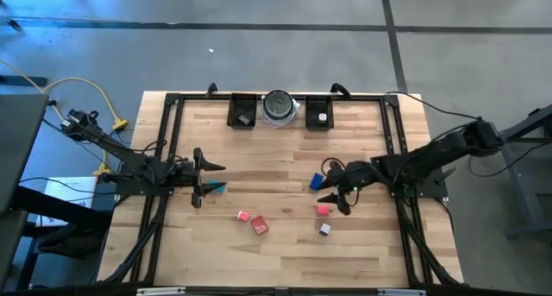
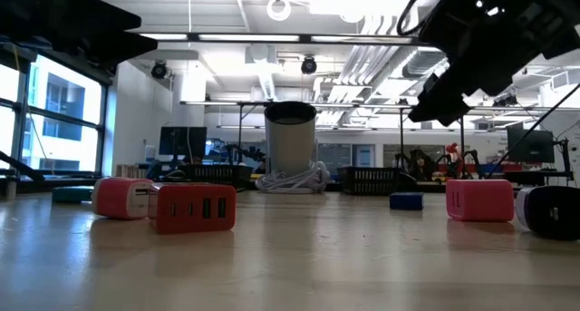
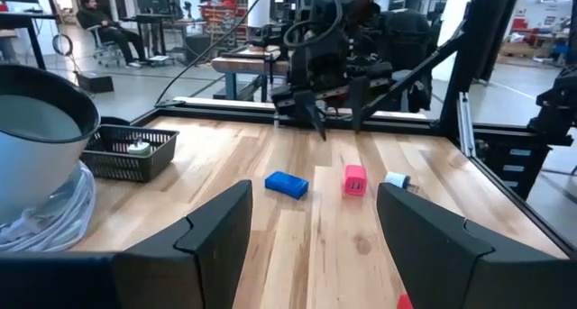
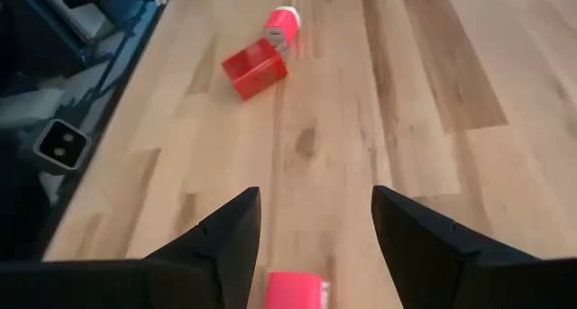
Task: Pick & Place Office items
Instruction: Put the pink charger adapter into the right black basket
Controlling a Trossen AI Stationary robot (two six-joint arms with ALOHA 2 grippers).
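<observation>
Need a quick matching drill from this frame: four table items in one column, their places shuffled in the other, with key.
Things:
1. blue block
2. teal block
3. red block
4. round white-grey canister

Places:
A. between the two black trays at the table's far edge
B. close by the left gripper, which is open
C. beside the small pink piece near the table's middle
D. just beside the right gripper, towards the trays

Pairs: 1-D, 2-B, 3-C, 4-A
</observation>
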